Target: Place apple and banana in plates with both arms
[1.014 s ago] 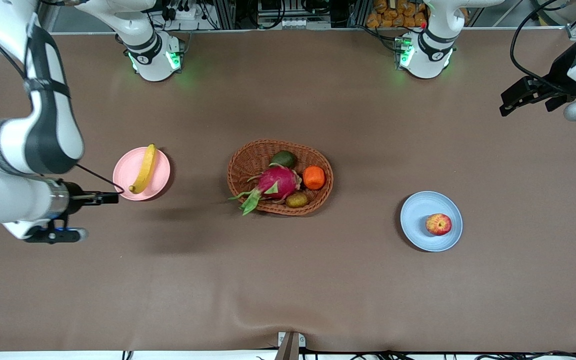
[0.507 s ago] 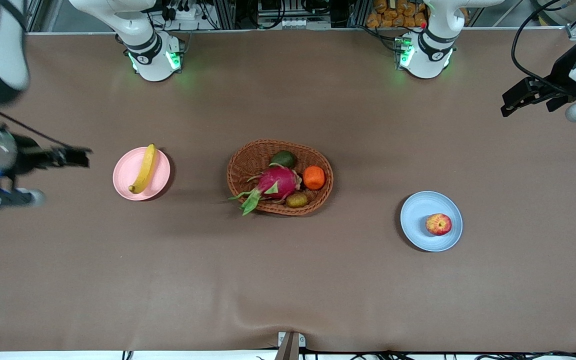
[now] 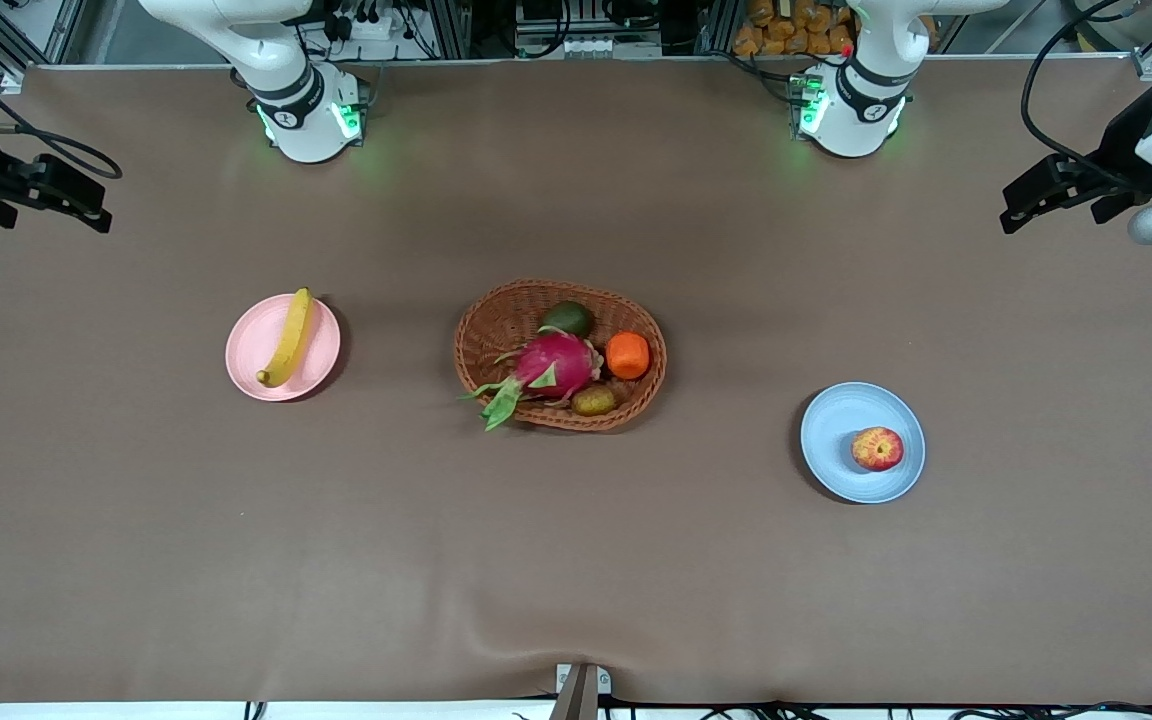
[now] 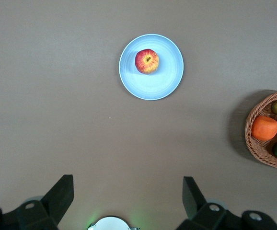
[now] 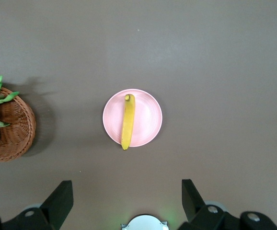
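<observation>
The banana point(image 3: 288, 338) lies across the pale pink plate point(image 3: 321, 350), toward the right arm's end of the table; both show in the right wrist view, banana point(image 5: 127, 121) on plate point(image 5: 148, 120). The apple point(image 3: 877, 448) sits in the pale blue plate point(image 3: 836, 440), toward the left arm's end; both show in the left wrist view, apple point(image 4: 147, 61) on plate point(image 4: 162, 81). My right gripper point(image 3: 86, 205) is open and empty, high at its table end. My left gripper point(image 3: 1021, 205) is open and empty, high at the left arm's end.
An oval brown wicker basket point(image 3: 496, 320) stands mid-table with a pink dragon fruit point(image 3: 551, 365), an orange fruit point(image 3: 627, 355), an avocado point(image 3: 567, 318) and a kiwi point(image 3: 593, 400). Both arm bases point(image 3: 306, 110) stand along the table edge farthest from the front camera.
My right arm has drawn away from the pink plate, rising toward its table end and the robot bases. The left arm has barely moved. The fruits and plates have not moved.
</observation>
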You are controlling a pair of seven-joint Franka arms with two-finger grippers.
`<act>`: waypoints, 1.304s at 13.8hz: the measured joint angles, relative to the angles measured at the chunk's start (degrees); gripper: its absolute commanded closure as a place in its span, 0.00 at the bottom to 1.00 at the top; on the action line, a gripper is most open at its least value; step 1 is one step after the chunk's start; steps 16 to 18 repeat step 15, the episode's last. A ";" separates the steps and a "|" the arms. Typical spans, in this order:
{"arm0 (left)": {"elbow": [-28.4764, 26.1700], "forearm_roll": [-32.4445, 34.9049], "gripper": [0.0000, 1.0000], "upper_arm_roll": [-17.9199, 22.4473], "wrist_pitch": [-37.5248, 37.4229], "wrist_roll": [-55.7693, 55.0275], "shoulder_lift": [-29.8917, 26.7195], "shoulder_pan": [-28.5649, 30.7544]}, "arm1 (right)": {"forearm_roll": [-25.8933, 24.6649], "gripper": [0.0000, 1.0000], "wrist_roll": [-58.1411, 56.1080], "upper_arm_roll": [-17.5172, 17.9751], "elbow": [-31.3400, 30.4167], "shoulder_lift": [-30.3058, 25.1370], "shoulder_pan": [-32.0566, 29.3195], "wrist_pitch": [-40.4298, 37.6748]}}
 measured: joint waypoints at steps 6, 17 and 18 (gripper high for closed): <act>0.11 0.00 0.00 -0.24 0.00 0.05 -0.03 -0.09 | -2.44 0.00 -0.16 0.00 0.89 0.84 -0.08 1.83; 1.59 0.00 0.00 0.37 -2.26 1.43 -0.39 0.05 | -1.20 0.00 -5.55 -0.03 2.87 1.50 -0.10 1.79; 1.59 0.00 0.00 0.37 -2.26 1.43 -0.39 0.05 | -1.20 0.00 -5.55 -0.03 2.87 1.50 -0.10 1.79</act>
